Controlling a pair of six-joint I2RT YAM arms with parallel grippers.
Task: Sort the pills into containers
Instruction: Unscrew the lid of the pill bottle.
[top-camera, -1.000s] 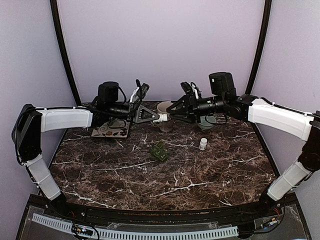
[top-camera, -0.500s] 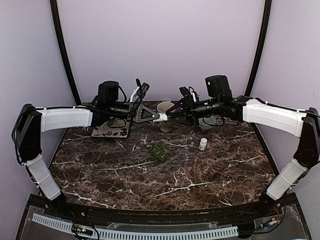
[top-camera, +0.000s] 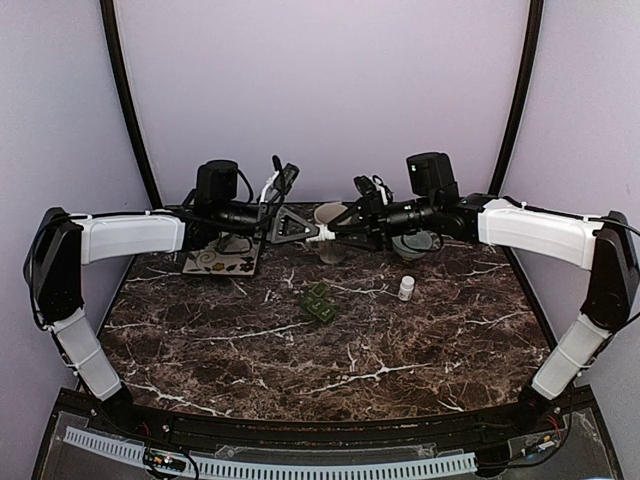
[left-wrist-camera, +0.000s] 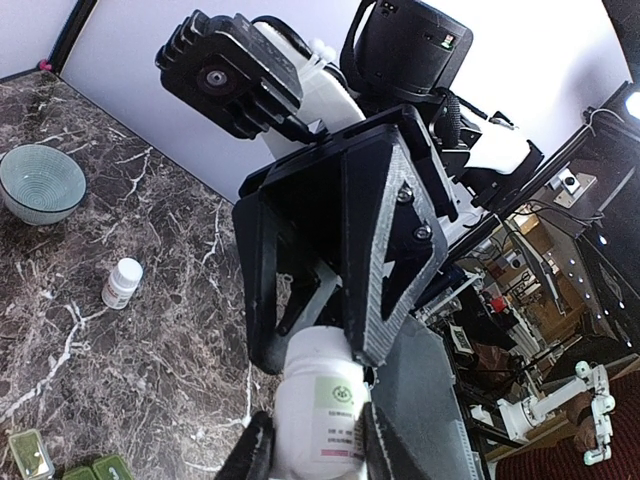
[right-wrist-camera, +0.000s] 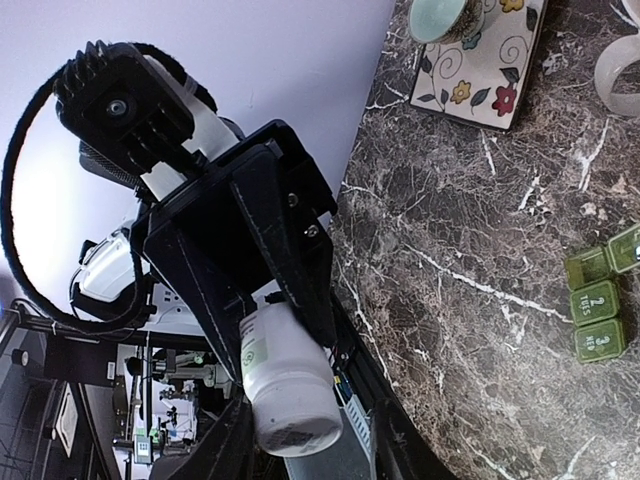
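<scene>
Dark veined marble table (top-camera: 300, 360) lies below, lilac walls behind. At the back, raised above it near a clear cup (top-camera: 328, 214), I hold the pill bottle (left-wrist-camera: 318, 395) on its side between both arms. My left pincer (left-wrist-camera: 314, 448) is clamped narrow round the labelled body, and my right pincer (right-wrist-camera: 305, 440) is closing on the other end, probably the cap. The green pill box (top-camera: 320, 302) sits well apart, mid-table. My worry is this: if the cap comes free while the bottle lies flat, pills could pour onto the marble, and a weak hold on the body would let it spin or drop.
</scene>
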